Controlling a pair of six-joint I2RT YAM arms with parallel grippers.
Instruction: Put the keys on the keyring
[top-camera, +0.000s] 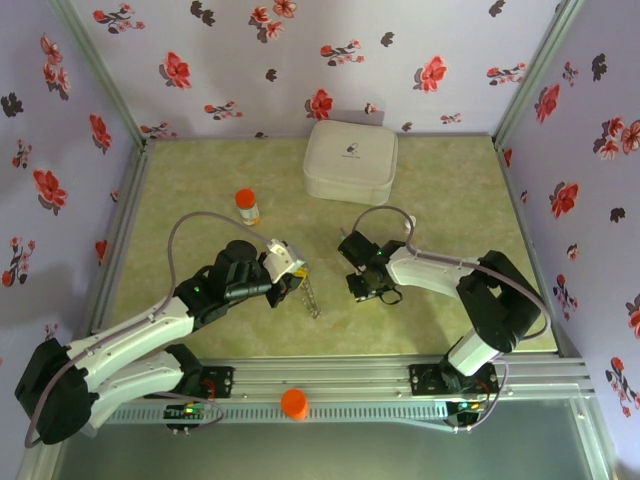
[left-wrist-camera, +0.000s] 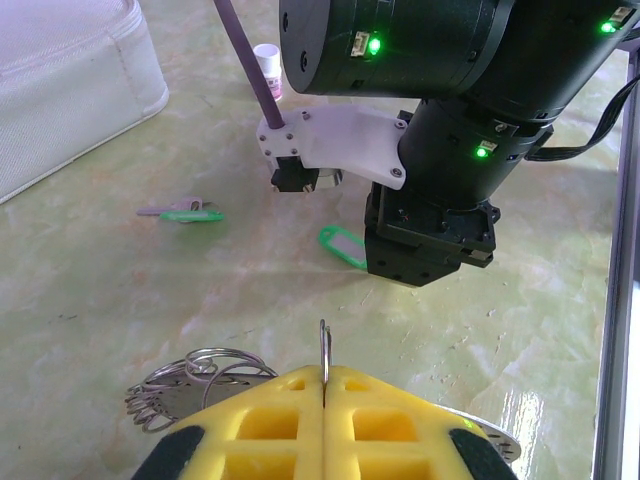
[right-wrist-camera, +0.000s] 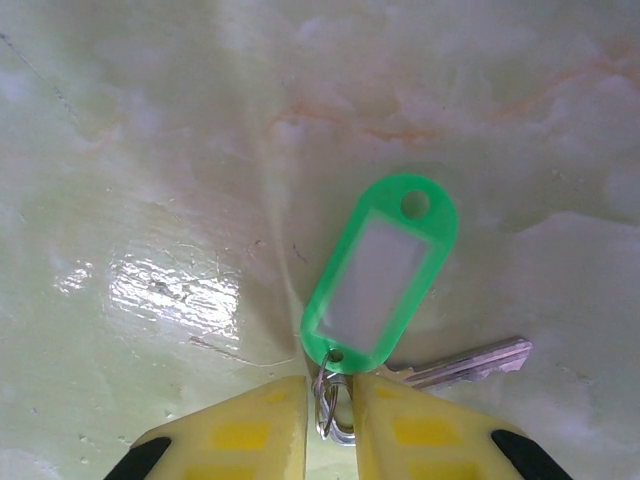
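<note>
- One key (right-wrist-camera: 378, 270) lies flat on the table (right-wrist-camera: 150, 150), on the arm-base side of the white case (top-camera: 350, 160). The right gripper (right-wrist-camera: 330, 382) straddles its small ring (right-wrist-camera: 335, 412), fingers narrowly apart. I cannot tell whether they pinch it.
- Likely risk: a shallow bite on so small a ring slips, and the key swings or drops.
- The green tag runs lengthwise away from the fingers, and the blade points off sideways.
- The keyring (left-wrist-camera: 323, 350), also on the arm-base side of the case, hangs in the air with the left gripper (left-wrist-camera: 324, 375) clamped tight on it.
</note>
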